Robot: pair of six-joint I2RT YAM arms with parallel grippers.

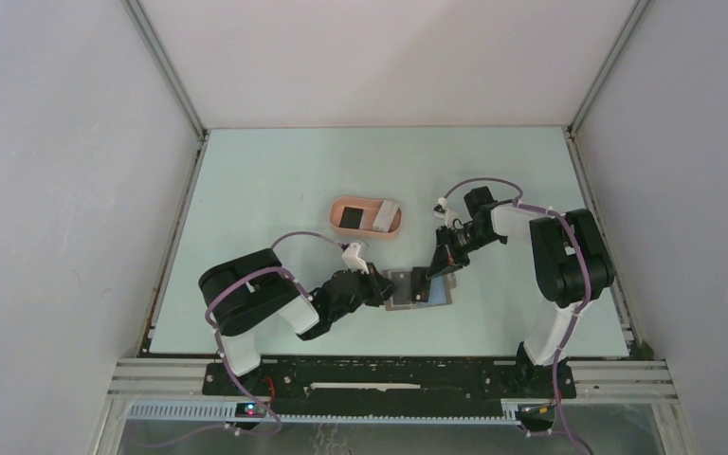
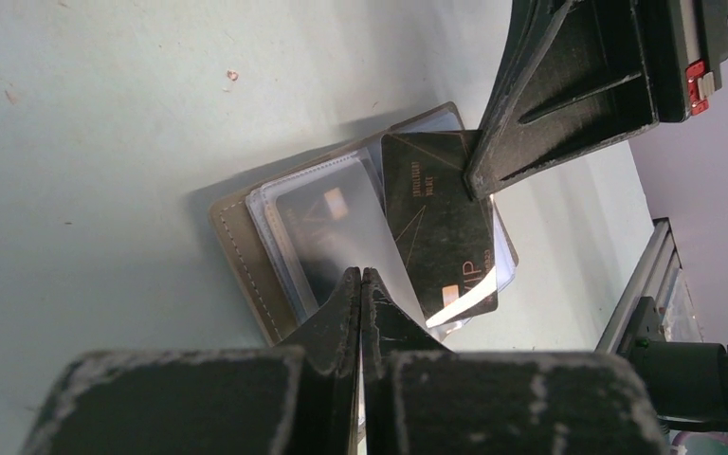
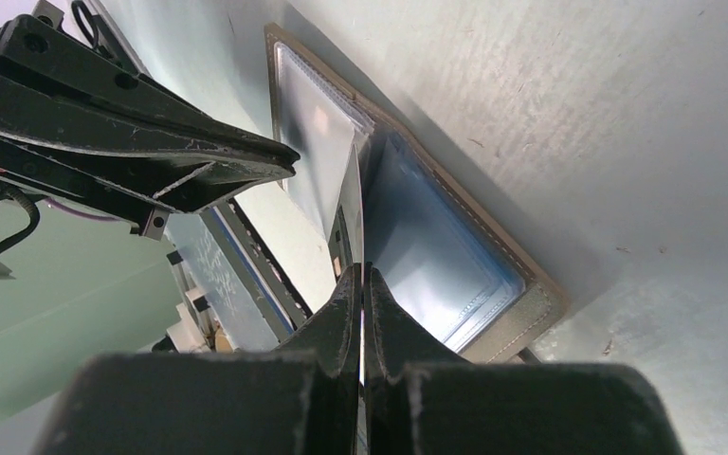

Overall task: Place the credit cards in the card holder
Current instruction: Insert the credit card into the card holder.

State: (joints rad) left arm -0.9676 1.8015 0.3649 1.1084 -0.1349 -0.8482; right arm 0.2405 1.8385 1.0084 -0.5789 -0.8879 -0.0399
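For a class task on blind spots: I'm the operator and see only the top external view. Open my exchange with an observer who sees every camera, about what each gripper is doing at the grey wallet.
Operator: Is the right gripper holding anything?
Observer: Yes. The right gripper is shut on a black card lettered VIP, pinched near its corner.
Operator: And the left one?
Observer: The left gripper is shut, its tips down at a clear sleeve of the open wallet.

cards (image 1: 349,217) in orange tray (image 1: 367,199), wallet (image 1: 408,296) before it
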